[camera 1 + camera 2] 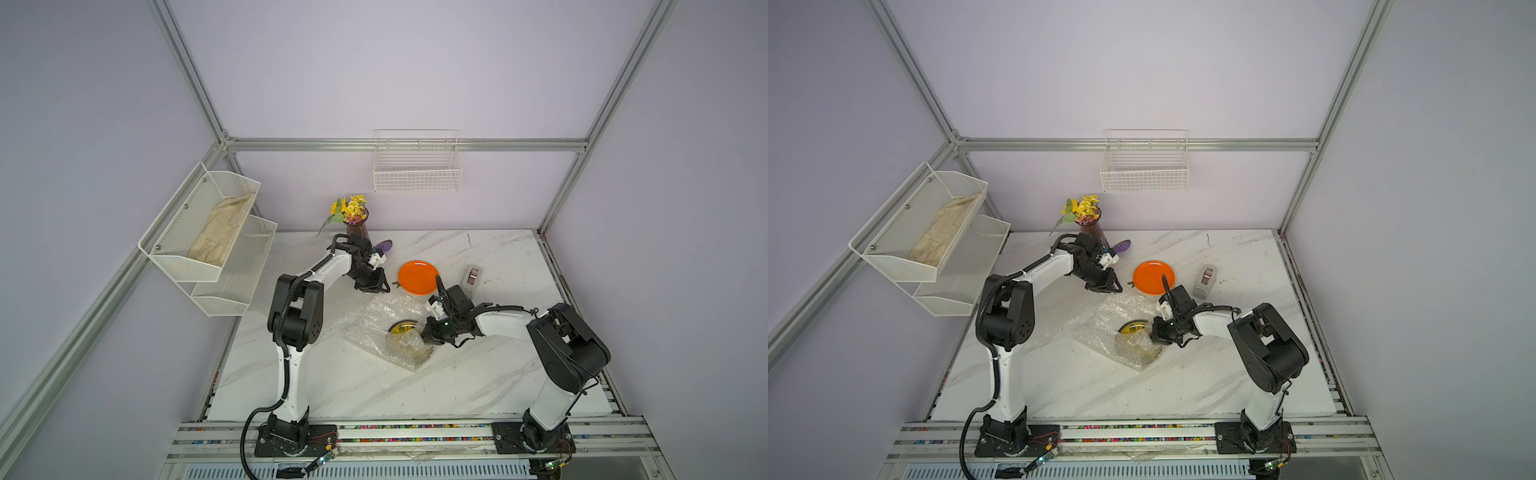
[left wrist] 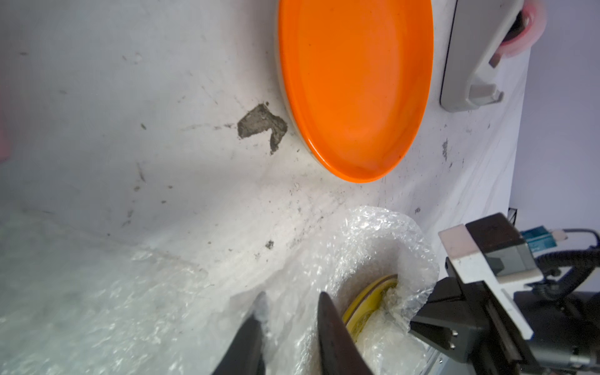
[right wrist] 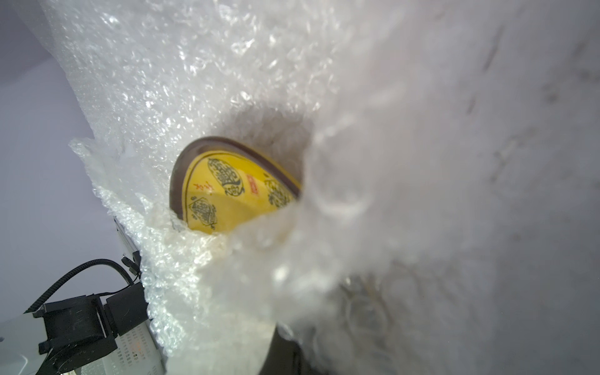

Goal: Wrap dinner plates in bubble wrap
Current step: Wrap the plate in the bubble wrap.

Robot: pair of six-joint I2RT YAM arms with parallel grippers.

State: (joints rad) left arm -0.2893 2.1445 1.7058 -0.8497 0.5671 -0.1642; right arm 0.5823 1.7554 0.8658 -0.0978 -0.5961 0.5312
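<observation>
On marble tabletop (image 1: 478,374), lilac walls (image 1: 415,62): left claw (image 1: 380,289) narrow, right claw (image 1: 428,334) pinching bubble wrap (image 1: 374,320).

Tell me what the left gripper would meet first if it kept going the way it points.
Most likely the bubble wrap: the left gripper has its tips right at the flat sheet, angled down. Past it lie bare table, then the orange plate; depth is unclear.
</observation>
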